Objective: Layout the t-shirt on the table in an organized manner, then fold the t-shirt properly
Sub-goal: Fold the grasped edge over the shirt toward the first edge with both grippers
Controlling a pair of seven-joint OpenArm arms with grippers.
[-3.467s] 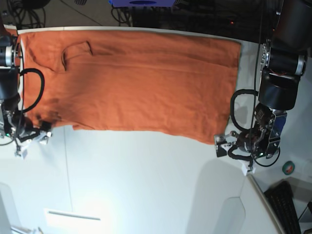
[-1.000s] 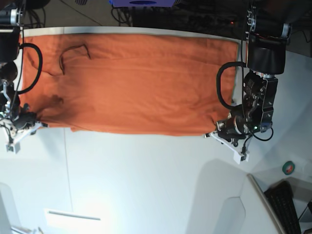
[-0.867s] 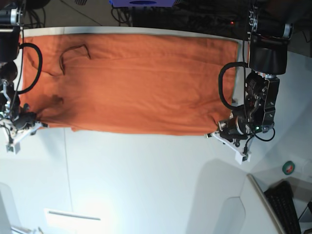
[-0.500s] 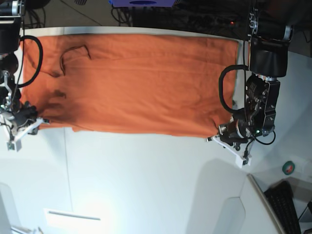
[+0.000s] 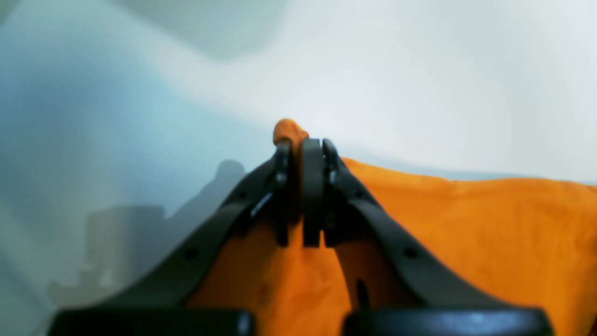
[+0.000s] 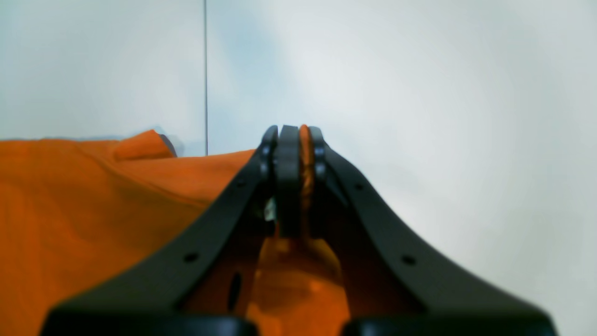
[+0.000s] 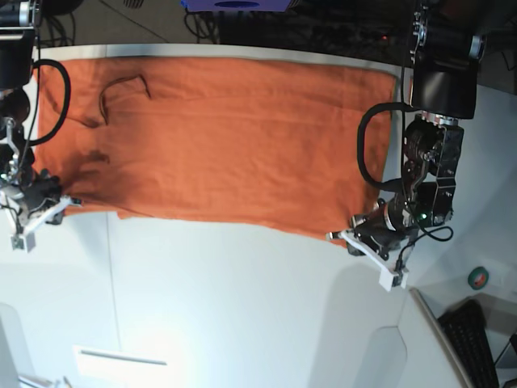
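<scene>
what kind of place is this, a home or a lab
Most likely a robotics lab or workshop: two robot arms work an orange t-shirt on a bare white table, with loose cables behind and a keyboard at the corner.

The t-shirt (image 7: 218, 141) lies spread across the far part of the table (image 7: 242, 307), its near hem running almost straight from one side to the other. My left gripper (image 7: 355, 240) sits at the shirt's near corner on this view's right, jaws pressed together on the cloth. My right gripper (image 7: 48, 206) pinches the opposite near corner. A dark cable (image 7: 367, 153) loops over the fabric beside my left arm.
</scene>
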